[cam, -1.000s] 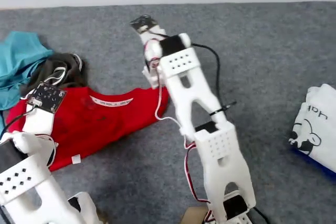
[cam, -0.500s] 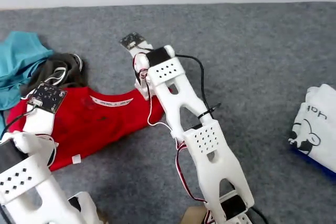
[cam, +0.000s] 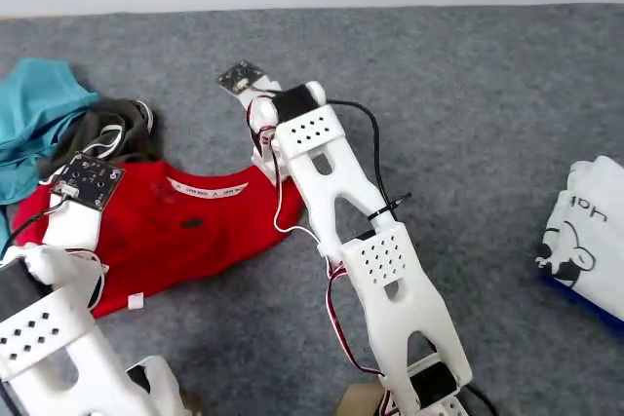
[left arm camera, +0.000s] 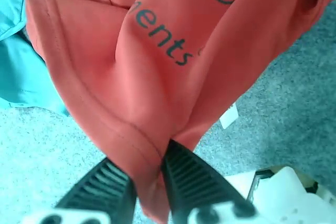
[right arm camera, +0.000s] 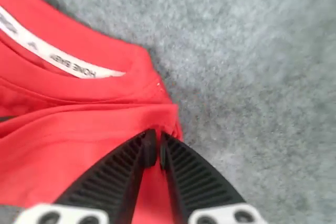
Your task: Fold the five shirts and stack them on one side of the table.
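A red shirt (cam: 185, 221) lies spread on the grey table at the left, collar label facing up. My left gripper (left arm camera: 152, 169) is shut on a fold of the red shirt (left arm camera: 157, 61) at its left edge, cloth pinched between the black fingers (left arm camera: 189, 177). My right gripper (right arm camera: 156, 148) is shut on the red shirt (right arm camera: 68, 145) at its right shoulder, beside the collar. In the high view the right arm (cam: 331, 192) stretches to the shirt's right end and the left arm (cam: 58, 270) covers its left end.
A teal shirt (cam: 34, 109) and a dark olive shirt (cam: 107, 133) lie crumpled at the far left. Folded white shirts with black print (cam: 590, 231) sit stacked at the right edge. Bare grey cloth (cam: 487, 94) spans the middle and back.
My right arm has come down a little and its gripper has shut on the shirt's right end. The left arm has stayed put.
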Controlling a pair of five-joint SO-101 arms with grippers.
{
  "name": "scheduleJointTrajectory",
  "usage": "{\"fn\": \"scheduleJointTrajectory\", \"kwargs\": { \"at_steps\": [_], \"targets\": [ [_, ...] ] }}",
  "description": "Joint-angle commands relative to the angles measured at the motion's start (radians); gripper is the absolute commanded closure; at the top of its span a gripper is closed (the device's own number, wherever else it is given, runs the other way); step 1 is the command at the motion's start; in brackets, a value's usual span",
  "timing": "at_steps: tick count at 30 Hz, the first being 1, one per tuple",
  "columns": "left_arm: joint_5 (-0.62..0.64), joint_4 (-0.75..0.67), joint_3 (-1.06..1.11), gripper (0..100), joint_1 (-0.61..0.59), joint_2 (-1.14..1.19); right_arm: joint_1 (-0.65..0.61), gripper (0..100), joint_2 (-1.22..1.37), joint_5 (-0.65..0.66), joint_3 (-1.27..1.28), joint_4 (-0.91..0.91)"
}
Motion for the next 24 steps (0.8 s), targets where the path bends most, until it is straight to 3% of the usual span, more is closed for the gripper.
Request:
{"fn": "scheduleJointTrajectory", "kwargs": {
  "at_steps": [1, 11, 18, 24],
  "targets": [
    [0.023, 0.02, -0.002, 100, -0.005, -0.018, 0.021, 98.8, -0.019, 0.012, -0.138, 0.071],
    [0.028, 0.02, -0.002, 100, -0.003, -0.018, 0.044, 98.8, -0.018, 0.012, -0.224, 0.087],
    [0.029, 0.02, -0.002, 100, -0.003, -0.018, 0.012, 98.5, -0.008, 0.012, -0.06, 0.074],
    [0.029, 0.02, -0.002, 100, -0.003, -0.017, 0.004, 84.1, 0.027, 0.005, -0.02, 0.067]
  ]
}}
